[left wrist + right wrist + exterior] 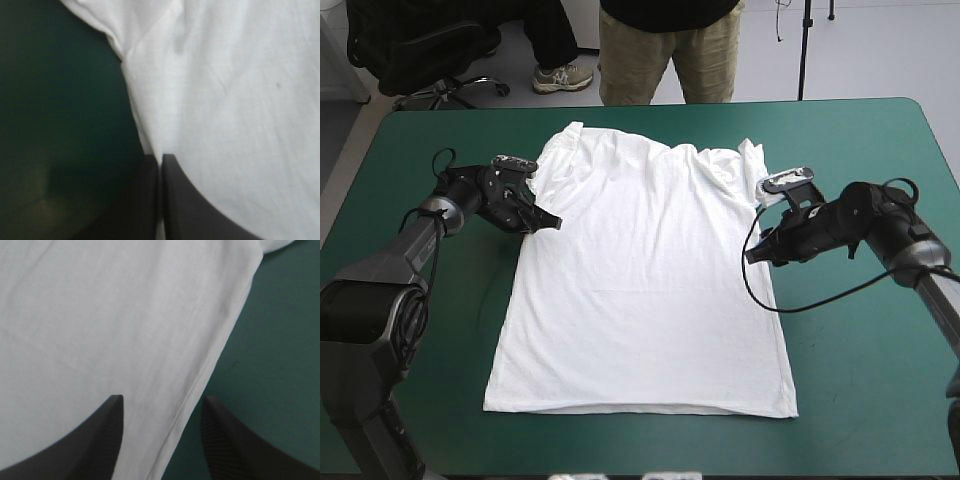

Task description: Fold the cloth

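Teal-green cover all round, and the action is at the shirt's two side edges.

Left gripper first. Its black fingers are pressed into one pointed arch with a hairline slit between them and a sliver of white low in that slit. The tip sits right on the side edge of the T-shirt, just below the left sleeve. I read that as pinched on the cloth, though nothing is lifted.

Across to the right gripper. Its jaws stand well apart, astride the opposite side edge. One finger is over white, the other over bare cover, and it grips nothing.

Moving outward, the shirt lies spread flat at the middle of the table. Its shoulders point to 12 o'clock and its hem to 6. The left gripper is at about 10 o'clock on it, the right at about 3. There are a few soft creases near the sleeves, and the rest is smooth.

How will it handle? Light, limp and thin, I'd say. It should sag between two holds and drag easily over the cover. The front and back layers could part, so the bite wants both layers. The side edges just under the sleeves look like sensible holds, with both sides taken level so the fold line runs straight. Uneven heights would skew it.
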`<state>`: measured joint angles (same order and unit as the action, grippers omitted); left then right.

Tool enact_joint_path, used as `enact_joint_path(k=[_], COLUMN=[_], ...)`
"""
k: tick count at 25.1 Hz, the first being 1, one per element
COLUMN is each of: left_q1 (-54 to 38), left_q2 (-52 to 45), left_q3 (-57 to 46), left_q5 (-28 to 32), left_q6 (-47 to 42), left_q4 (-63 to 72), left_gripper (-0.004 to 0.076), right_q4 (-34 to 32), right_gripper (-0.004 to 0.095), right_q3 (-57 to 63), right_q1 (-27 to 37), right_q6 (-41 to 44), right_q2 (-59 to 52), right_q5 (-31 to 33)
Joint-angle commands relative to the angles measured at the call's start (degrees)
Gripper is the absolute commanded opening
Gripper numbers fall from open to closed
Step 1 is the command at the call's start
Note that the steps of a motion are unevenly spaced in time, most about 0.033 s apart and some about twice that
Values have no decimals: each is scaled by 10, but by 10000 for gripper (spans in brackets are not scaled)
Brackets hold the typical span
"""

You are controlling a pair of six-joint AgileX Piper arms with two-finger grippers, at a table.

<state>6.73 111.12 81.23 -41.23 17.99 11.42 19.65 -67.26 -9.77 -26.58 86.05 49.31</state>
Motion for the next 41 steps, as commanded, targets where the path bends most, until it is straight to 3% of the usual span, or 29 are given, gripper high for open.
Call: enact_joint_path(k=[1,6,10,12,14,16,19,20,22,30,41], left_q1=[8,8,8,8,8,8,8,8,8,8,7], left_q2=[-7,-7,-7,-7,-7,-7,-8,-9,-10,-44,-196], left_q3=[3,3,3,3,3,3,3,3,3,3,3], left_q5=[-28,-38,-39,-38,-37,-33,-23,-18,-16,1,75], left_q6=[-1,-1,-1,-1,-1,-1,-1,-1,-1,-1,4], left_q4=[11,11,11,11,5,3,4,5,5,4,-5], left_gripper=[-15,-16,-17,-17,-17,-17,-17,-17,-17,-17,-18], right_q4=[5,-19,-20,-59,-75,-49,-4,14,22,16,13], right_gripper=[584,600,485,421,418,396,199,69,-16,-17,-17], right_q3=[-65,-149,-213,-257,-278,-280,-280,-280,-280,-283,-314], right_q1=[3,3,3,3,3,3,3,3,3,3,3], right_q6=[-10,12,16,42,59,53,21,6,-1,5,-19], right_q2=[30,139,223,277,300,305,305,305,305,281,108], right_q5=[-24,-25,-11,21,46,74,109,119,120,77,36])
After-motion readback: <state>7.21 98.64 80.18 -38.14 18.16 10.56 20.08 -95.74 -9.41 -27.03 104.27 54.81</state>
